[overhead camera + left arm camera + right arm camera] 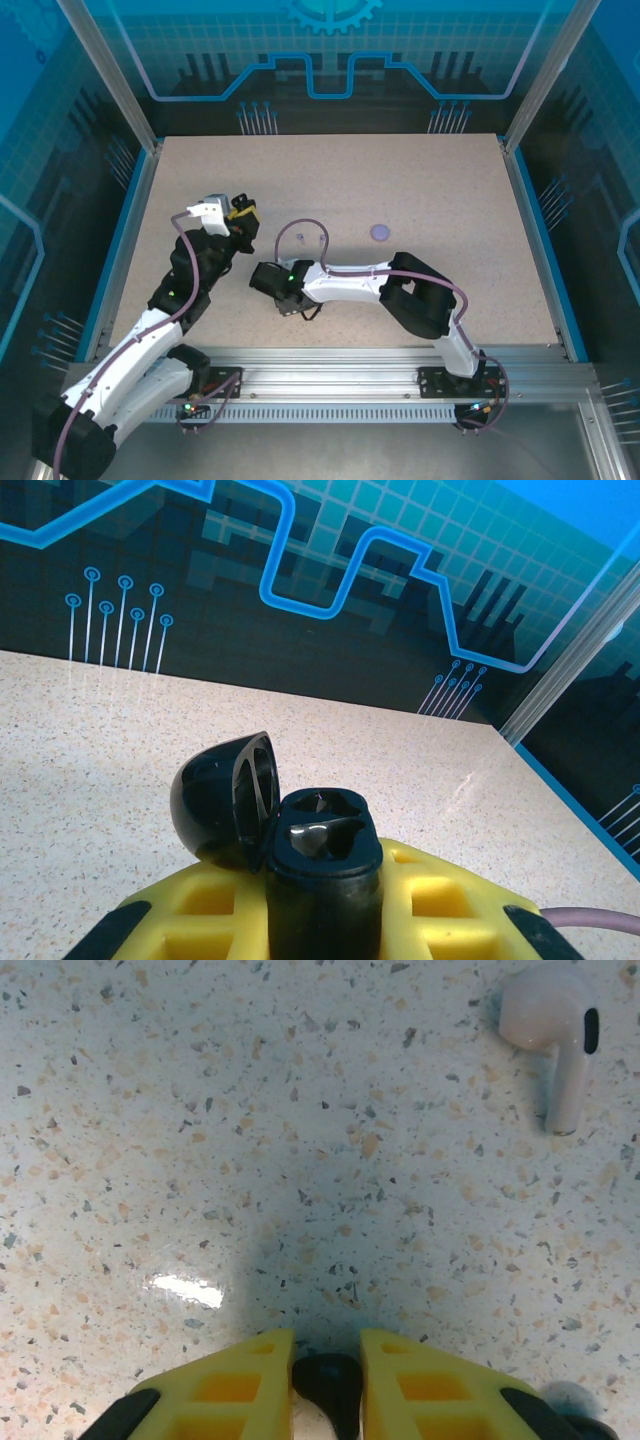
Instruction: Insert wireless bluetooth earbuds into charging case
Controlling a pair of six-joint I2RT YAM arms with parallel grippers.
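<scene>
The left arm was stretched forward over the left half of the bench (430, 170), elbow bent, and the left pincer (240, 214) was clamped on a glossy black charging case (322, 845) held upright, its domed lid (222, 798) hinged open leftward. Bare speckled surface ran ahead to the back wall. The right arm was folded leftward across the middle, and the right pincer (327, 1355) pinched a black earbud (330, 1385) just over the bench. A smooth pale pink earbud (555, 1030) lay apart, ahead and rightward. A round lavender case (381, 232) sat farther right.
</scene>
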